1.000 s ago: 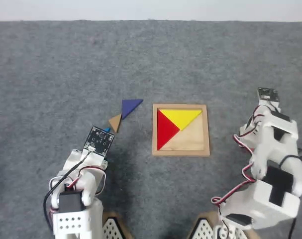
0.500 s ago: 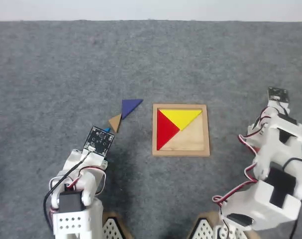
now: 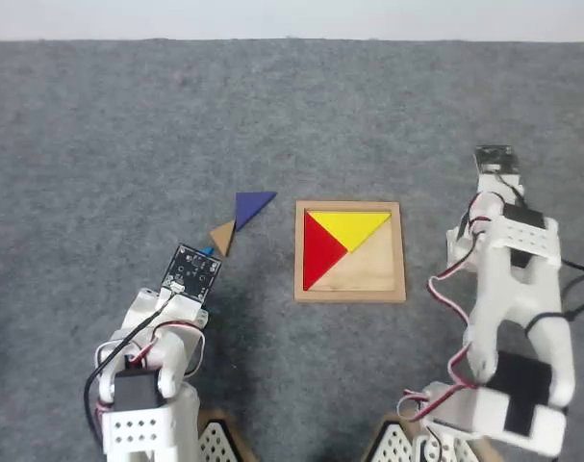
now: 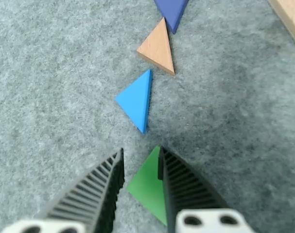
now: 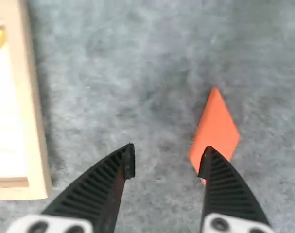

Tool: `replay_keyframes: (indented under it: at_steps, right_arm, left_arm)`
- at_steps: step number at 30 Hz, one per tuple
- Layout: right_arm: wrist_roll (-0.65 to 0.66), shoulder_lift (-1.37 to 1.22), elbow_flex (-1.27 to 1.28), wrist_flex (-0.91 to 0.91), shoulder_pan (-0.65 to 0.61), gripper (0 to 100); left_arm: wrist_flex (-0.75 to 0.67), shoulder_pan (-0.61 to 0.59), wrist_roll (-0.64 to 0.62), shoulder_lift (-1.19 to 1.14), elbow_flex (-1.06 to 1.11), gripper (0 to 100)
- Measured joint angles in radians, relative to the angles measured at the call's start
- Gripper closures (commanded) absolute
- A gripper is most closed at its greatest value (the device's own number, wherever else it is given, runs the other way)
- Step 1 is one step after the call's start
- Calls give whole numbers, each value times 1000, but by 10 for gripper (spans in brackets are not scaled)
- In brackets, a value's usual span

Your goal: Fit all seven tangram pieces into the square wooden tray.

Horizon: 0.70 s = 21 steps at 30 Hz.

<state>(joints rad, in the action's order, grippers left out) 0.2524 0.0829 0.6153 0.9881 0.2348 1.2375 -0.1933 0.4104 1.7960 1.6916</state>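
Tray part-filled, both grippers low over the carpet

Left gripper (image 4: 140,158) narrowly parted above green triangle (image 4: 149,187); light blue triangle (image 4: 136,99), tan triangle (image 3: 223,235), dark blue triangle (image 3: 251,205) beyond; central tray (image 3: 349,296) holds red triangle (image 3: 320,252), yellow triangle (image 3: 349,227); right gripper (image 5: 167,155) wide beside orange piece (image 5: 216,127).

Jaws parted — left tool (image 4: 140,154), right tool (image 5: 168,150)

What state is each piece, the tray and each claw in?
tray: partly filled.
red triangle: seated in tray.
yellow triangle: seated in tray.
dark blue triangle: loose on carpet.
tan triangle: loose on carpet.
light blue triangle: loose on carpet.
green piece: loose on carpet.
orange piece: loose on carpet.
left claw: open.
right claw: open.
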Motion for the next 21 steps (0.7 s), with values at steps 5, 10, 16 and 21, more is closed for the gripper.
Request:
replay_keyframes:
  at_steps: [5,10,16,21]
  right_arm:
    - [0,-138,-74,-18,83,797]
    - [18,-278,-155,-54,135,797]
    - [46,-318,-203,-52,195,797]
    - [60,-319,-204,-52,213,794]
  left_arm:
    - [0,0,0,0,0,892]
    - [0,0,0,0,0,892]
    - [0,0,0,0,0,892]
    - [0,0,0,0,0,892]
